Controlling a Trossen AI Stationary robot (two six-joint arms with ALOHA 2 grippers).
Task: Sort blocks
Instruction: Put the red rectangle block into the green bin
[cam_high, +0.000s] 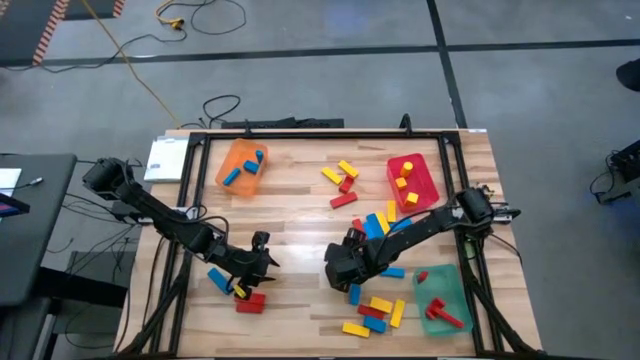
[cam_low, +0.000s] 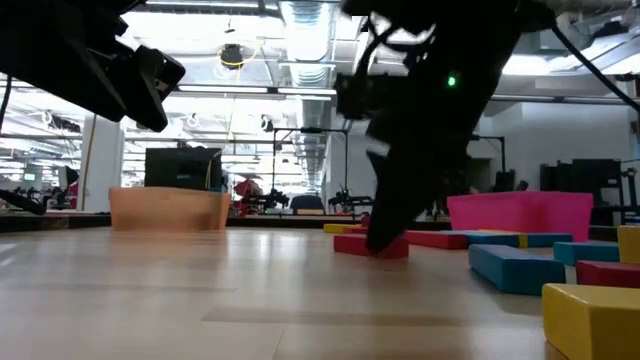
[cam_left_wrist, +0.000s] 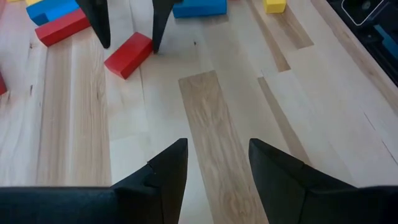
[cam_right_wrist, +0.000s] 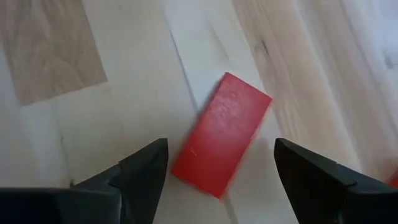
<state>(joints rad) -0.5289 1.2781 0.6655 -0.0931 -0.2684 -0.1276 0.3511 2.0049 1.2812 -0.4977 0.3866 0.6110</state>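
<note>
Left gripper low over the table's near-left part, fingers parted with only bare wood between them; just beside it a blue block and a small cluster of red blocks. Farther back left, orange tray with blue pieces inside. Toward the middle, right gripper down at the wood, fingers spread wide and gripping nothing; red block flat on the table between the two fingertips, skewed to them, touching neither. Further right, loose blocks in red, yellow and blue, then red tray and green tray.
</note>
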